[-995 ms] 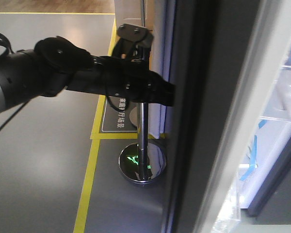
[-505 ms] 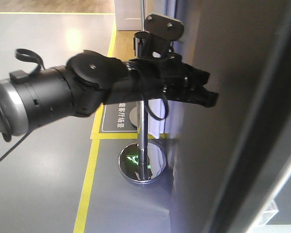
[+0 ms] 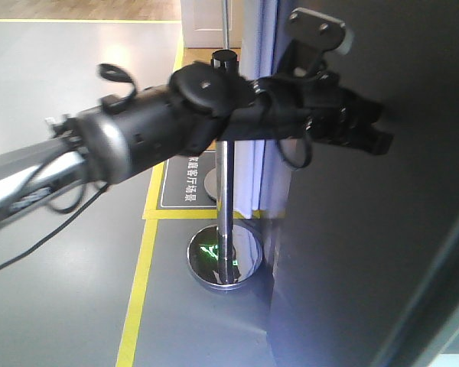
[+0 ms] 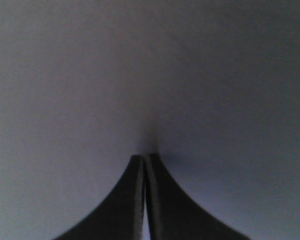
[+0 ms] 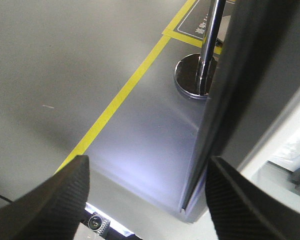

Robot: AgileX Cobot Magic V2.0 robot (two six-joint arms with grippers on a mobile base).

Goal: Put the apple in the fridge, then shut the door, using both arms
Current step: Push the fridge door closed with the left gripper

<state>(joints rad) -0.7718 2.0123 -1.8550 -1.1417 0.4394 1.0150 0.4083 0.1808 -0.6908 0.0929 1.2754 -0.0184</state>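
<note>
Dark grey door (image 3: 382,252) is pressed on its outer face by the left gripper (image 4: 144,161) — fingers squeezed together, tips touching the panel. The right gripper (image 5: 147,161) is held spread wide above the floor (image 5: 65,75), beside the door's edge — near a chrome stanchion (image 5: 202,55).

**Floor and fittings around us**

We see a chrome post (image 3: 226,206) standing upright on its round mirrored base (image 3: 203,256); a yellow line (image 3: 135,306) runs along the grey floor (image 3: 53,290); a dark floor sign (image 3: 185,191) with white characters lies just behind the base; wooden flooring (image 3: 76,8) shows farthest back.
</note>
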